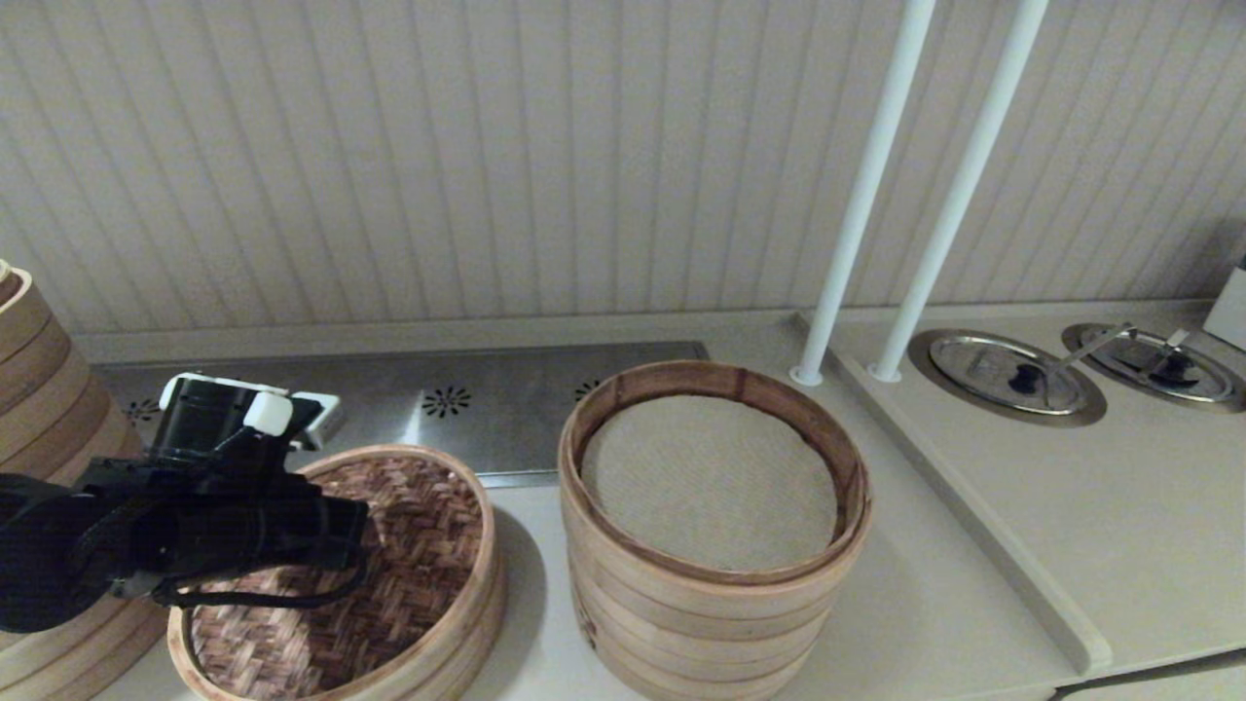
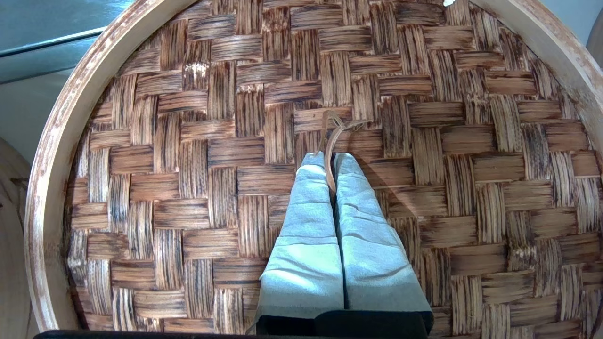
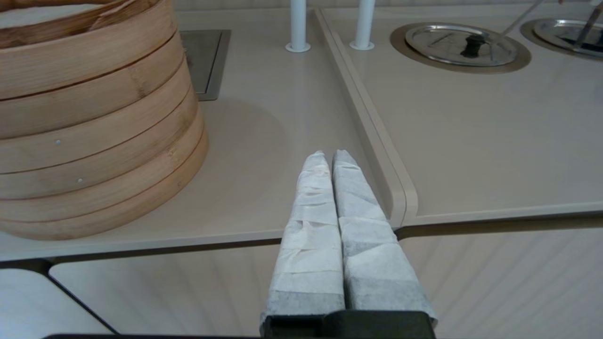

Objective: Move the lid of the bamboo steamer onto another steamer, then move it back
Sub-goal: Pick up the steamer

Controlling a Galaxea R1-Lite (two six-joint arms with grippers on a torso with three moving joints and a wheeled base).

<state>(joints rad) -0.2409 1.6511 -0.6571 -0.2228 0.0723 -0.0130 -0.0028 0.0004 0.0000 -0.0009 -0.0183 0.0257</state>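
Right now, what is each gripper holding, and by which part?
The left gripper pinches the bamboo steamer lid by its twine loop. The right gripper holds nothing.

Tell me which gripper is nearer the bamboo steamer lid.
Left. The left gripper is on the bamboo steamer lid, pinching its twine loop. The right gripper hangs off the counter's front edge, away from it.

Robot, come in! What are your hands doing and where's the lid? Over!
Left gripper shut on the lid's twine loop. Right gripper shut, empty, idle by the counter's front edge. Lid sits left of the open steamer. Nothing between them.
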